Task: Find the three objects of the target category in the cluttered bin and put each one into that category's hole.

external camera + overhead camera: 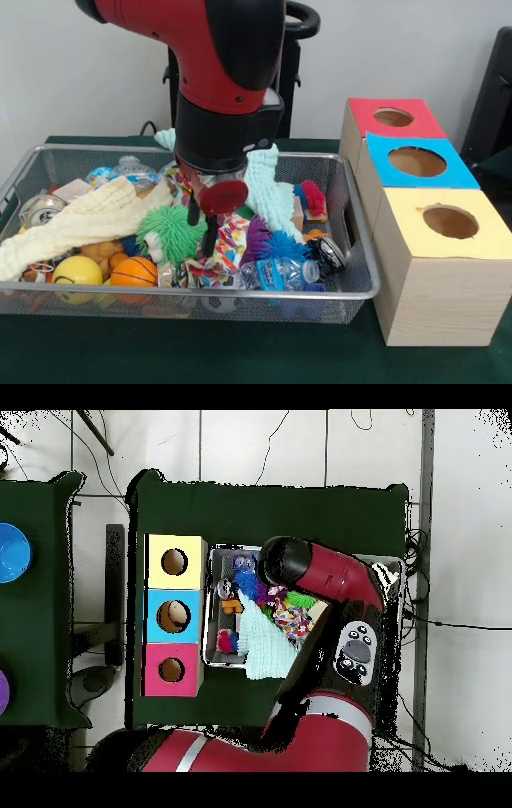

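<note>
1. Gripper (204,232) sits low over the middle of the wire bin (356,240); two dark fingers (194,210) point down with a gap between them, so jaws look spread, nothing pinched, though the red disc (224,196) on the wrist hides part of them.
2. Right under the tips: multicoloured patterned cloth (232,240). Green spiky ball (168,232) at 9 o'clock of the tips, just beside.
3. Purple spiky toy (258,238) and blue spiky toy (286,246) at 3 o'clock, near.
4. Crushed water bottle (276,274) at 5 o'clock, against the bin's front wall.
5. Pale yellow towel (76,224) stretches off at 9 o'clock; small basketball (134,272) and yellow ball (77,272) at 8 o'clock.
6. Mint cloth (268,192) at 1 o'clock, behind the arm.
7. Outside the bin at 3 o'clock: three boxes, each with a round hole, topped red (396,118), blue (416,161), yellow (448,222).
8. Overhead view: arm (320,574) covers most of the bin; boxes sit just beside it.
</note>
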You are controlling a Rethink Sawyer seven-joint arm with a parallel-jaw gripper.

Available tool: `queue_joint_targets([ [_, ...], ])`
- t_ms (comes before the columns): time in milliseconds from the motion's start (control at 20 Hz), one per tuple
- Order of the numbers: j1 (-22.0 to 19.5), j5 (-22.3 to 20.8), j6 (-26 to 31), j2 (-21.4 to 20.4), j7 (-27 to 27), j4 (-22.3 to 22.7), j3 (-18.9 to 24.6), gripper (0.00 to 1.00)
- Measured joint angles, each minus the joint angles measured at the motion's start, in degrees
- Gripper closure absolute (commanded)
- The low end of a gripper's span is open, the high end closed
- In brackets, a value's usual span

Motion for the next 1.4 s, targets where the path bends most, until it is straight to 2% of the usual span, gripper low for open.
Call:
queue_joint_targets([
  [250, 2.1, 0.0, 0.5, 0.0, 0.0, -1.4, -0.3, 0.0],
  [700, 5.8, 0.3, 6.4, 0.1, 0.0, -5.6, -1.2, 0.0],
  [1400, 7.4, 2.4, 6.8, 0.9, 0.0, -7.1, -2.2, 0.0],
])
